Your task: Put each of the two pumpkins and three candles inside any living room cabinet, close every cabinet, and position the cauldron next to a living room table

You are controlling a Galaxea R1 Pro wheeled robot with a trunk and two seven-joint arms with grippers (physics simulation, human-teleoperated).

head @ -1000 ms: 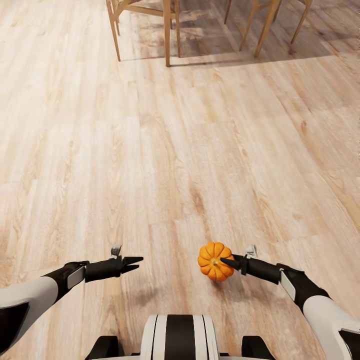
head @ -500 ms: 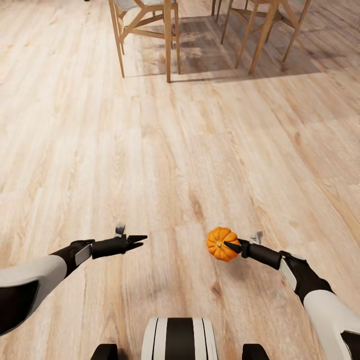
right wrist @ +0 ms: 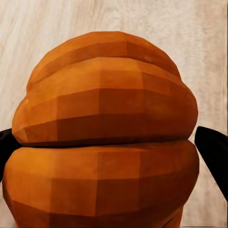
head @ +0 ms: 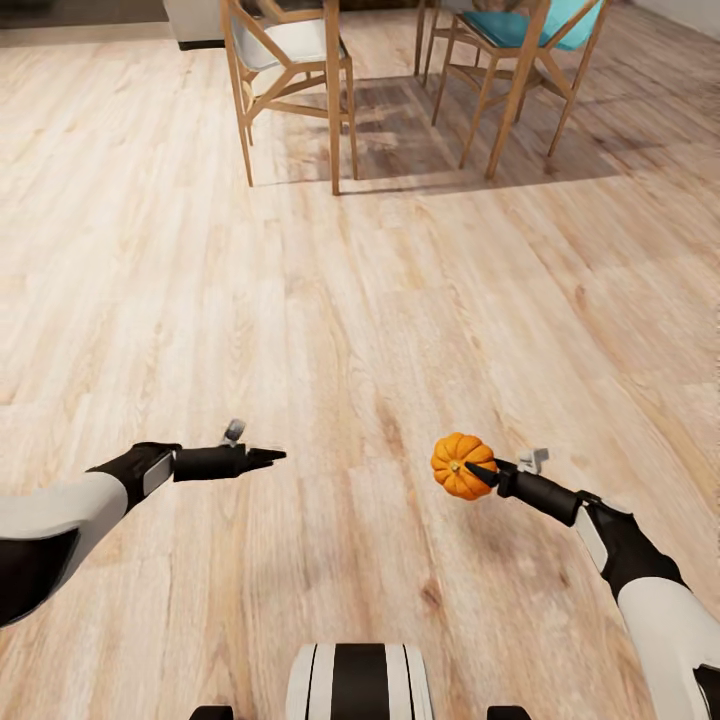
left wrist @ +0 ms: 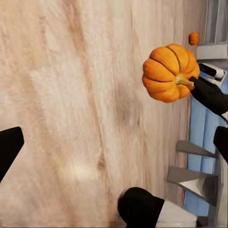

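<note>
My right gripper point(head: 470, 470) is shut on a bright-orange ribbed pumpkin point(head: 460, 464), holding it above the wooden floor at the right of the head view. The right wrist view has this pumpkin point(right wrist: 104, 133) pressed between the two dark fingertips point(right wrist: 213, 154). My left gripper point(head: 268, 458) hangs open and empty at the left, pointing toward the pumpkin. From the left wrist view the held pumpkin point(left wrist: 168, 72) is seen across the gap, and a second pumpkin point(left wrist: 193, 38) lies small and far off on the floor. Candles, cabinet and cauldron are out of view.
Ahead stand a wooden chair with a white seat point(head: 292, 50) and a chair with a teal seat point(head: 520, 30). Between me and them is bare light wood flooring point(head: 360, 300). A pale furniture base point(head: 195, 20) sits at the far back left.
The head view has lifted, so more of the chairs shows. Both arms sit higher in the picture and further apart. The right gripper still holds the pumpkin.
</note>
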